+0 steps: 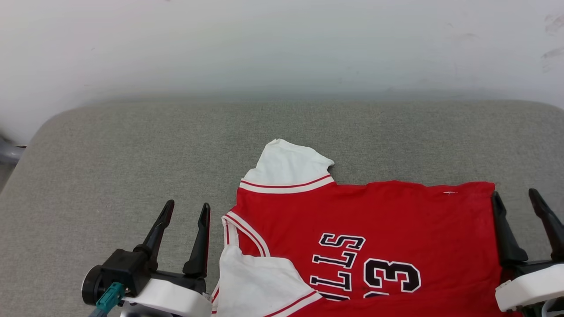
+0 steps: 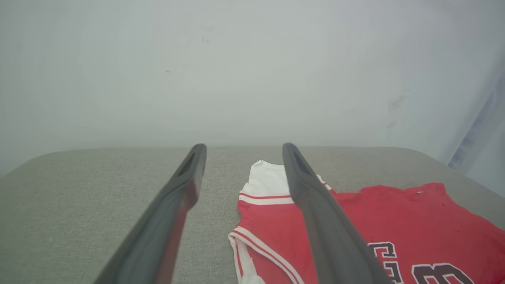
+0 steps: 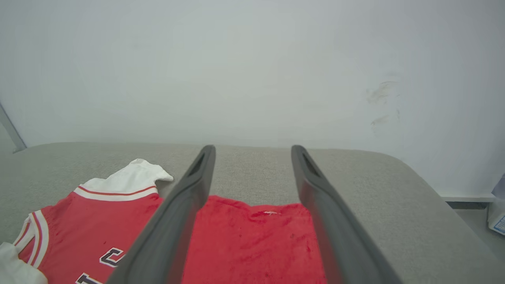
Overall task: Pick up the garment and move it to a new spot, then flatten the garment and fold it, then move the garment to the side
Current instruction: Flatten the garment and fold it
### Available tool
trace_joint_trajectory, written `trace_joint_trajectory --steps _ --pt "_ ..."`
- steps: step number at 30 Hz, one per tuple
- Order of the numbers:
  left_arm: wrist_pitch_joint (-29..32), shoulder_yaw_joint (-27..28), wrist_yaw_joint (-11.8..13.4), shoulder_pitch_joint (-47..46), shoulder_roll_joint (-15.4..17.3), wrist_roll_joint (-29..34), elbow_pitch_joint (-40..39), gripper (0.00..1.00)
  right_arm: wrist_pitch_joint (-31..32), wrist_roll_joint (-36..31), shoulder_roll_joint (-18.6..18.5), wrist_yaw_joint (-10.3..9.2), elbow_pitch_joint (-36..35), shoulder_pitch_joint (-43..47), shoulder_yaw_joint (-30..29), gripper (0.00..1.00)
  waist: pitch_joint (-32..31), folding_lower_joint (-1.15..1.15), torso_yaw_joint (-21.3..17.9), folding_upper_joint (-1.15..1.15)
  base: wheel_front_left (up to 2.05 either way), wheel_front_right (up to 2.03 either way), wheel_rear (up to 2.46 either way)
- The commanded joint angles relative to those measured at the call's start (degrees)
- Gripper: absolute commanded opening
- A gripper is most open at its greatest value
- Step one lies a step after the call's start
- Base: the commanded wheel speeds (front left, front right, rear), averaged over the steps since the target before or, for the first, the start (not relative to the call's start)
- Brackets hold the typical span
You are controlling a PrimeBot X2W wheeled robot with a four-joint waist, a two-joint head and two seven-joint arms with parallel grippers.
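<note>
The red jersey [image 1: 396, 215] lies flat and turned sideways on the grey cushioned surface [image 1: 110, 154], right of centre from where I watch. Its striped collar [image 1: 244, 231] faces the robot's left and its hem faces the right. One white sleeve [image 1: 288, 165] points away toward the white wall [image 1: 282, 44]. The other sleeve [image 1: 260, 281] is folded in over the chest, beside the black lettering [image 1: 339, 259].

The left gripper [image 1: 187, 206] hangs just beside the collar with its fingers spread and nothing between them. The right gripper [image 1: 514, 193] sits at the hem edge, also released and holding nothing. In the right wrist view its fingers [image 3: 185, 205] straddle the red hem, but I can't tell whether the inner one touches the cloth.
</note>
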Motion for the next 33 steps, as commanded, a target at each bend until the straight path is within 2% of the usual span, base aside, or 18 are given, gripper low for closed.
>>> trace_joint_trajectory --steps 1,5,8,13,18,24,27,30,33 --pt "-0.21 0.70 -0.90 0.66 -0.73 0.80 0.22 1.00 -0.56 -0.21 0.23 -0.05 0.37 0.15 0.17 1.00 0.18 0.00 -0.12 0.00 0.00 0.00 0.00" --pt "-0.17 3.41 -4.06 0.37 -2.95 3.04 1.34 1.00 -1.10 0.23 0.54 -0.06 1.33 -1.03 0.77 1.00 1.15 0.00 -0.76 0.00 0.00 0.00 0.00" --pt "-0.17 4.25 -6.69 -1.40 -3.34 4.46 2.59 1.00 -1.07 0.56 0.16 -0.05 1.58 -1.89 1.27 1.00 2.43 0.00 -1.58 0.00 0.00 0.00 0.00" --pt "1.22 2.53 -11.00 -7.44 -1.44 5.94 6.98 1.00 -0.59 1.15 -0.49 -0.05 1.24 -3.55 2.01 1.00 5.50 0.00 -3.78 0.00 0.00 0.00 0.00" --pt "10.70 -0.80 -14.62 -18.70 1.55 4.91 10.58 1.00 -0.26 1.19 -0.61 -0.06 0.37 -5.43 2.54 1.00 10.19 0.00 -6.41 0.00 0.00 0.00 0.00" --pt "23.62 -7.19 -15.84 -34.71 5.77 -0.76 15.32 1.00 -1.08 0.91 0.19 -0.05 -0.40 -8.57 3.81 1.00 16.09 0.00 -10.01 0.00 0.00 0.00 0.00" --pt "30.54 -12.06 -15.82 -42.27 9.41 -4.97 17.84 1.00 -1.54 1.23 1.06 -0.06 -0.05 -9.96 4.43 1.00 18.60 0.00 -11.71 0.00 0.00 0.00 0.00" --pt "35.63 -16.40 -15.84 -48.24 11.82 -9.07 20.41 1.00 -2.22 0.96 1.37 -0.06 1.34 -10.85 4.60 1.00 20.55 0.00 -12.94 0.00 0.00 0.00 0.00" --pt "39.12 -18.28 -15.85 -51.30 13.04 -11.62 22.82 1.00 -3.01 1.24 1.68 -0.05 2.10 -11.49 5.15 1.00 21.63 0.00 -13.62 0.00 0.00 0.00 0.00"
